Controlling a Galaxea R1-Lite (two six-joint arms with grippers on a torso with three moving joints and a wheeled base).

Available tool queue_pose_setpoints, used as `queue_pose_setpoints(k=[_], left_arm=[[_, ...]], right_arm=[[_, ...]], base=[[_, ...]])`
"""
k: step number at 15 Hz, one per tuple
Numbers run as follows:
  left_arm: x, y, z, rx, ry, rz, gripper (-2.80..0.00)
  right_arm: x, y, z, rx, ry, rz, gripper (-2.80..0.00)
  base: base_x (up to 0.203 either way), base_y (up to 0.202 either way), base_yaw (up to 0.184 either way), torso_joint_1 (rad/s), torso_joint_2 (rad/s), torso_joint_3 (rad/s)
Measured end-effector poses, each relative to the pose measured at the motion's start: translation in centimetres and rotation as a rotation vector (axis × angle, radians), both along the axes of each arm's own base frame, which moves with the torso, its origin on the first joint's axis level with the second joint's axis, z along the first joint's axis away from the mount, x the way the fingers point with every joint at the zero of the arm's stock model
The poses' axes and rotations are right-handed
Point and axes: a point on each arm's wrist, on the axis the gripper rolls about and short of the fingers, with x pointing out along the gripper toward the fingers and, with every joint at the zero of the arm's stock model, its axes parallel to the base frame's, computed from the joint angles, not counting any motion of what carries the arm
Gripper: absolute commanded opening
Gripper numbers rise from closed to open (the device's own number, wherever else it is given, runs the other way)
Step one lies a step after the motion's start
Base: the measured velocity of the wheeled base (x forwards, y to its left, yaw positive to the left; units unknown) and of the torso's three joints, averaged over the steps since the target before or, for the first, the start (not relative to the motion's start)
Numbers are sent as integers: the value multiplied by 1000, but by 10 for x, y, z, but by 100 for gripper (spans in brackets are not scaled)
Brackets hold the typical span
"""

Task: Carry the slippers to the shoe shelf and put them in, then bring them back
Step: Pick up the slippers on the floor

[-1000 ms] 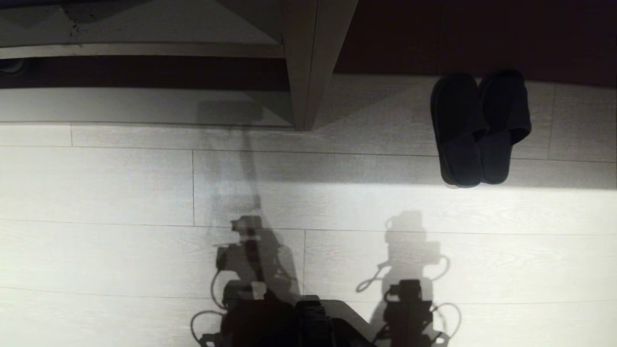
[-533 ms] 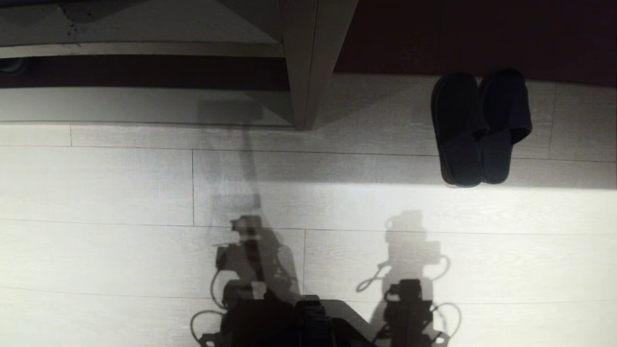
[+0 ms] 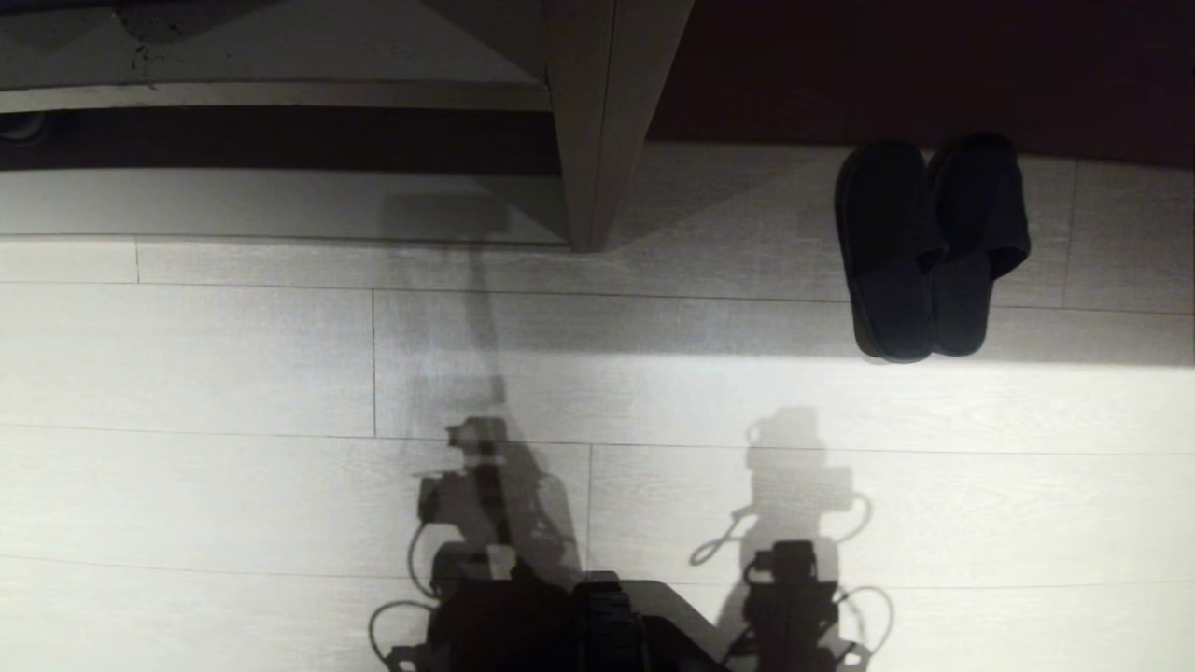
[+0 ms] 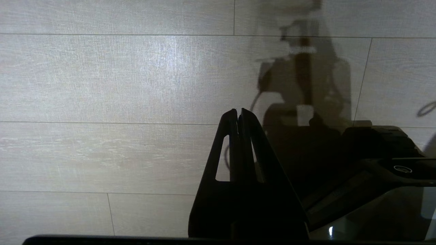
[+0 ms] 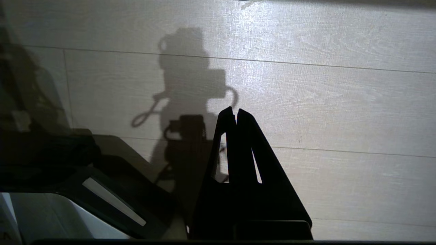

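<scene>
The slippers are shown side by side and touching on the pale plank floor, at the floor's far right where it meets a dark brown panel, with the toes toward the panel and the heels at the border of a band of shadow. A pale wooden upright is seen to their left, with a low shelf board running leftward from it. The left gripper is held over bare floor with its jaws pressed together and nothing between them. The right gripper is likewise closed tight and empty above bare planks. Both are parked beside the robot's dark base at the near edge of the floor, well apart from the slippers, which appear in neither wrist view. Shadows of both arms are cast on the planks ahead of the base.
</scene>
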Motion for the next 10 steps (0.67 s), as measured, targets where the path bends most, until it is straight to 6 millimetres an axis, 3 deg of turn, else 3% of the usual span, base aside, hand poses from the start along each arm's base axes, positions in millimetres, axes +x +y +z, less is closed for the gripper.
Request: queue_pose_setpoints(k=[4, 7, 10], left_arm=[[0, 0, 0, 0, 0, 0, -280], [0, 0, 0, 0, 0, 0, -280], [0, 0, 0, 0, 0, 0, -280]], right_arm=[[-4, -1, 13, 15, -21, -34, -280], [-16, -1, 57, 15, -81, -54, -280], [-9, -2, 97, 15, -65, -78, -280]], base=[[0, 0, 0, 0, 0, 0], [0, 0, 0, 0, 0, 0], [0, 0, 0, 0, 0, 0]])
